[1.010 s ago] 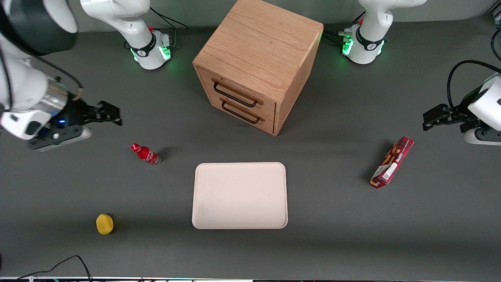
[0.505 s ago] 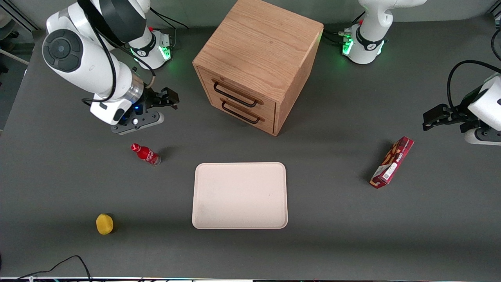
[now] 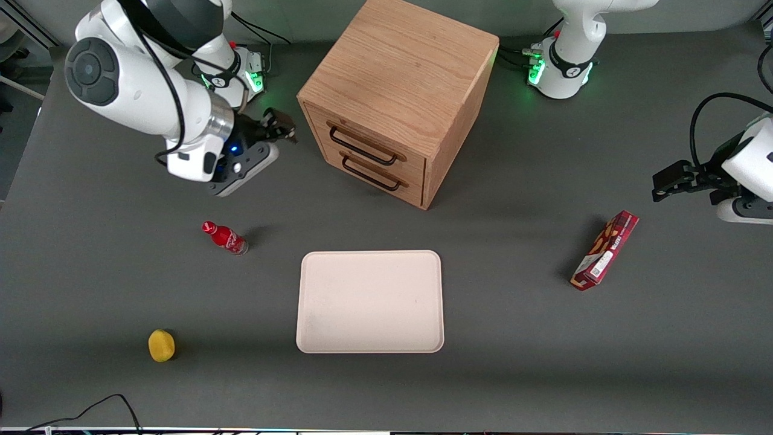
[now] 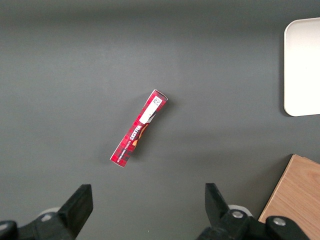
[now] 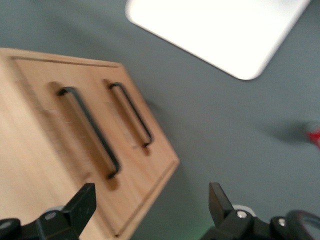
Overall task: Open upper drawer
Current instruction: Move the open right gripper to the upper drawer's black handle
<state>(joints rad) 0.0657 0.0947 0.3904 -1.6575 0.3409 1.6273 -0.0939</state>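
The oak cube cabinet (image 3: 401, 78) stands at the middle of the table, farther from the camera than the tray. Its upper drawer (image 3: 379, 145) is shut, with its thin black bar handle (image 3: 361, 147) above the lower drawer's matching handle (image 3: 372, 176). My right gripper (image 3: 282, 125) is open and empty. It hovers just beside the cabinet's front corner toward the working arm's end, well above upper drawer height and not touching. In the right wrist view the gripper (image 5: 150, 210) points at the cabinet front, with the upper handle (image 5: 91, 132) and the lower handle (image 5: 131, 115) ahead.
A cream tray (image 3: 369, 301) lies nearer the camera than the cabinet. A small red bottle (image 3: 224, 237) and a yellow fruit (image 3: 161, 345) sit toward the working arm's end. A red snack box (image 3: 605, 249) lies toward the parked arm's end and also shows in the left wrist view (image 4: 138, 127).
My right arm has swung in from the table's edge toward the cabinet. The gripper now sits beside the cabinet's front corner. The drawers have not moved.
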